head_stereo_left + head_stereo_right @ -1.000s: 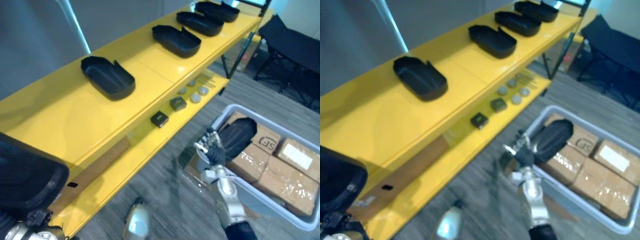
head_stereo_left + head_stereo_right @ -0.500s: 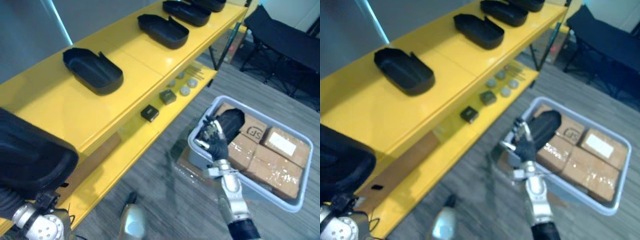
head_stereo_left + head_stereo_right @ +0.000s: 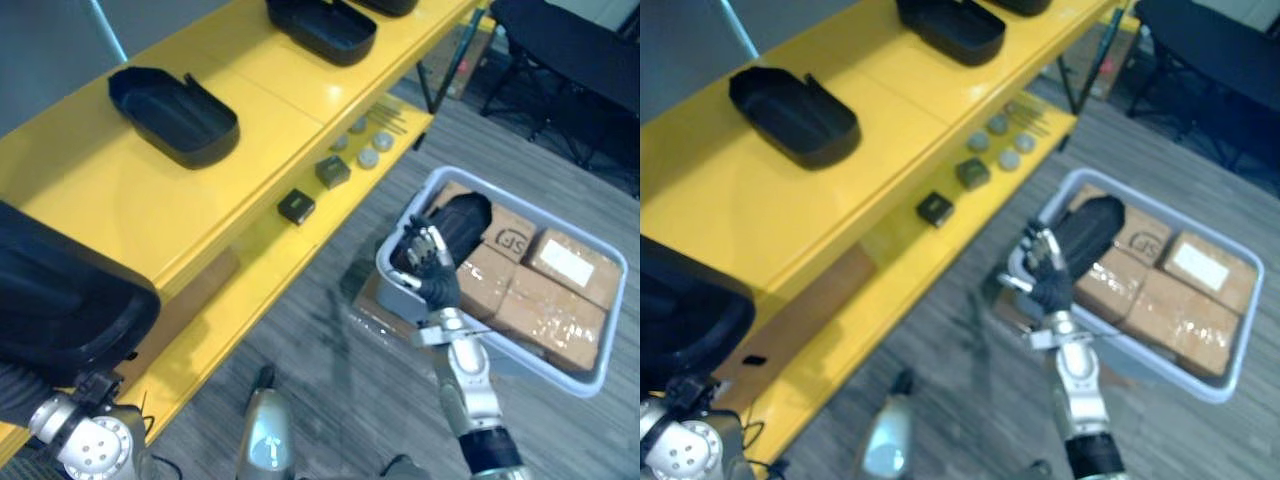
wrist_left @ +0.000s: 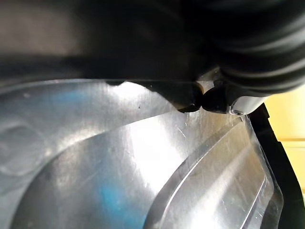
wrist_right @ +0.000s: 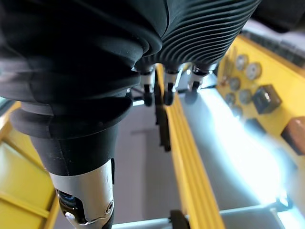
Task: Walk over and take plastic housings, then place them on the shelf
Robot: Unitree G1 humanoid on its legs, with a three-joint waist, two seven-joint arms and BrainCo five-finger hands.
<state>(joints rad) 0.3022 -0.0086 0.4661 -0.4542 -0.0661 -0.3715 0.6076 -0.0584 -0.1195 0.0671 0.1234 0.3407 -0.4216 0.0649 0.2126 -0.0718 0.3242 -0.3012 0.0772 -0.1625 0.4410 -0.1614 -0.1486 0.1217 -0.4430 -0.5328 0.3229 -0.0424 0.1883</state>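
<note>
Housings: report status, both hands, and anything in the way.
Right hand open at the near wall of the grey bin, by the black housing inside. Left hand holding another housing. Cardboard boxes pack the bin beside it.

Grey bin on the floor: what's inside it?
Brown cardboard boxes fill the grey bin, and a black plastic housing lies on top of them. Anything under the boxes is hidden, and the right hand covers the housing's near end.
</note>
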